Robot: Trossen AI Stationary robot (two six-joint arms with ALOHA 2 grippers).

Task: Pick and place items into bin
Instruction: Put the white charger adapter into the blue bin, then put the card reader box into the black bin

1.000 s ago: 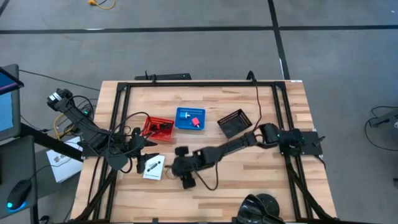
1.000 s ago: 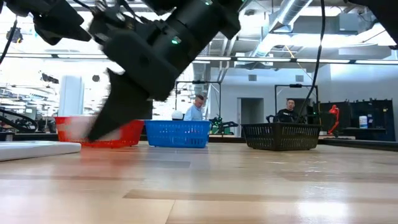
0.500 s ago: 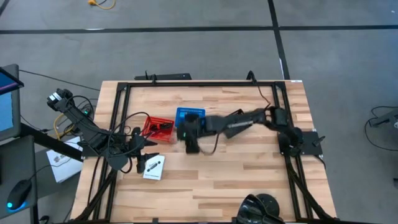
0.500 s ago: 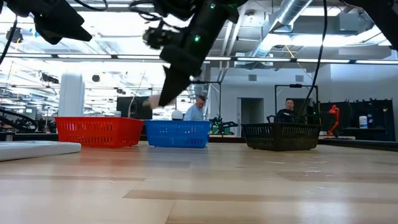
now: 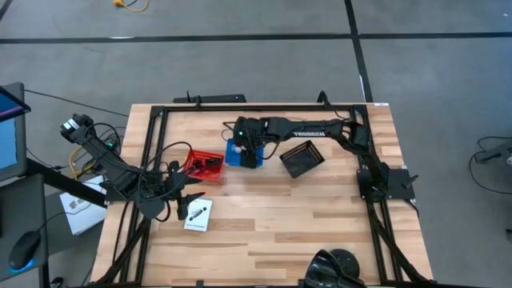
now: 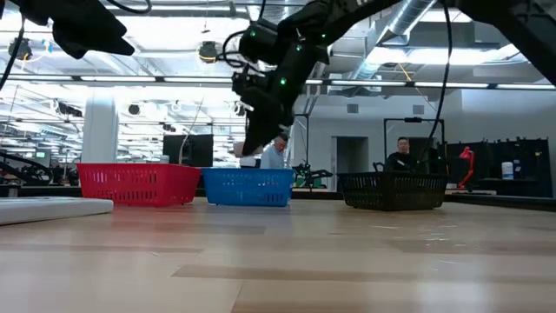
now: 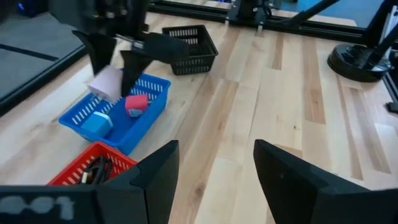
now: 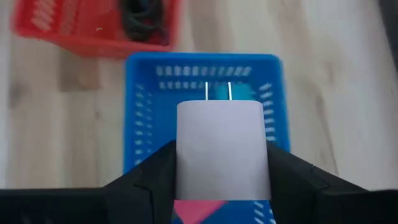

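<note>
- Right gripper (image 5: 250,152) poised over the blue basket (image 5: 233,158), fingers (image 8: 155,174) clamped on a pale pink cube (image 8: 222,149) held above the basket's inside.
- Same cube seen from the left wrist (image 7: 106,83), pinched between the right arm's dark fingers just over the blue basket's (image 7: 149,106) far end.
- In the blue basket: a blue cube (image 7: 96,123) and a pink cube (image 7: 137,102), side by side, apart from the held one.
- Red basket (image 5: 202,164) just left of the blue one, holding a dark cord (image 8: 144,18); more dark pieces in it, too small to tell apart.
- Black basket (image 5: 302,158) to the right of the blue one, set at an angle.
- Left gripper (image 5: 182,210) near the table's left edge, jaws part open, holding nothing.
- White packet (image 5: 198,215) flat on the table, just beside the left gripper, a black pen shape on it.
- Two people in the room behind the baskets in the low view.
</note>
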